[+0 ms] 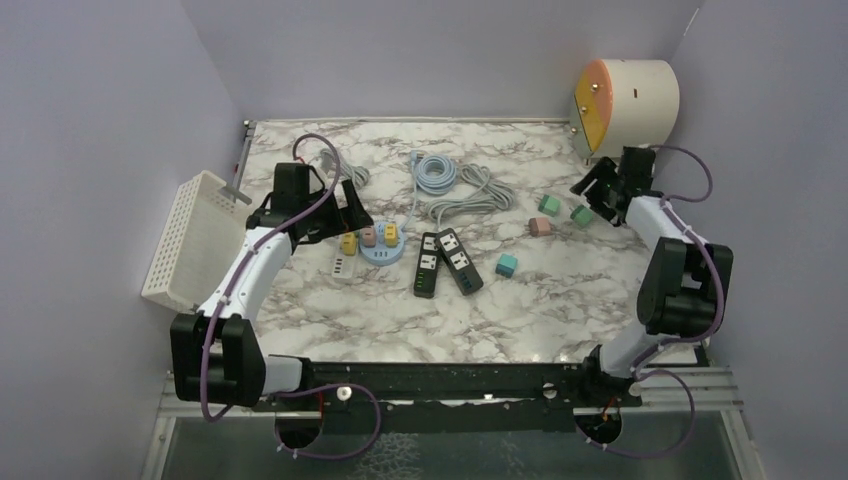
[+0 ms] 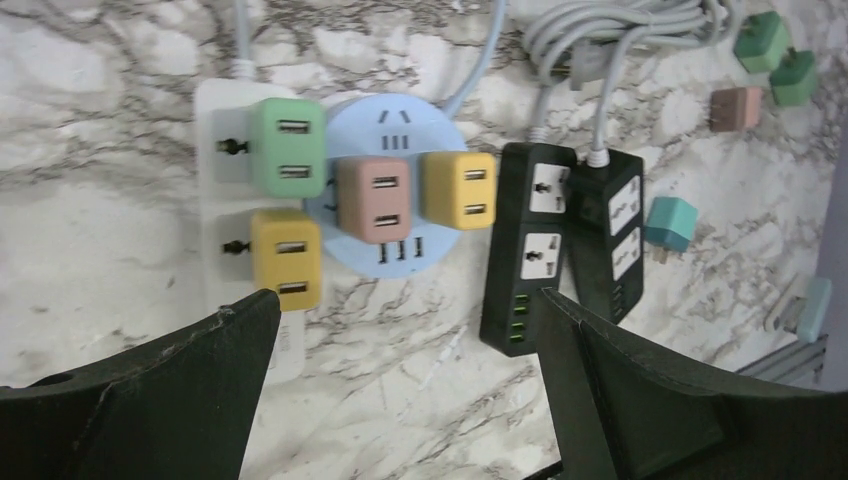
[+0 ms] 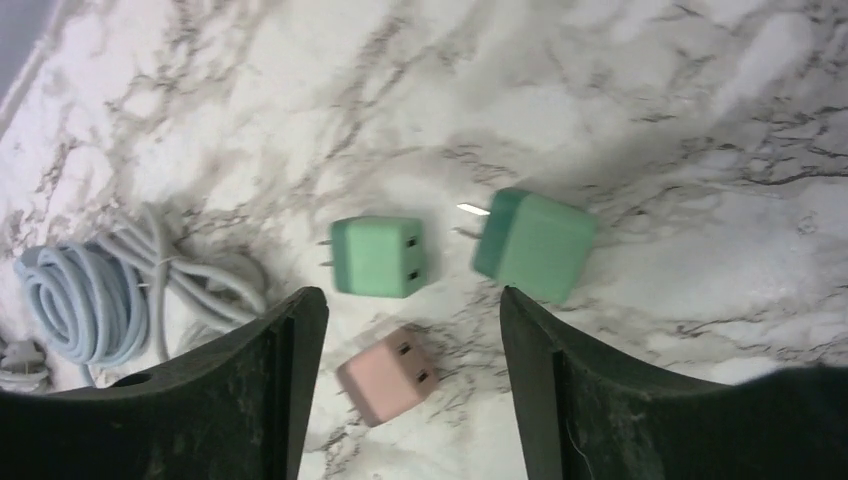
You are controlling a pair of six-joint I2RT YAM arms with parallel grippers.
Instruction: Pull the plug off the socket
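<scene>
While the left pincer hangs released, its fingers spread wide above the bench with nothing between them, no grip is yet taken. Nearest to it, the near yellow plug is seated in the white power strip, with the green plug beyond it on the same strip. Just beside these, the pink plug and the far yellow plug are seated in the round blue socket hub. Which plug is meant cannot be told. Each is judged to be a light, rigid plastic cube with smooth, rather slippery faces, held by prong friction alone. It should be taken across two opposite side walls, low on the body, and drawn straight out along the prongs rather than levered. Strip and hub are themselves judged light and liable to be lifted with the plug unless pinned down. Farther off, the right pincer is likewise released, poised over loose green plugs lying free on the bench.
</scene>
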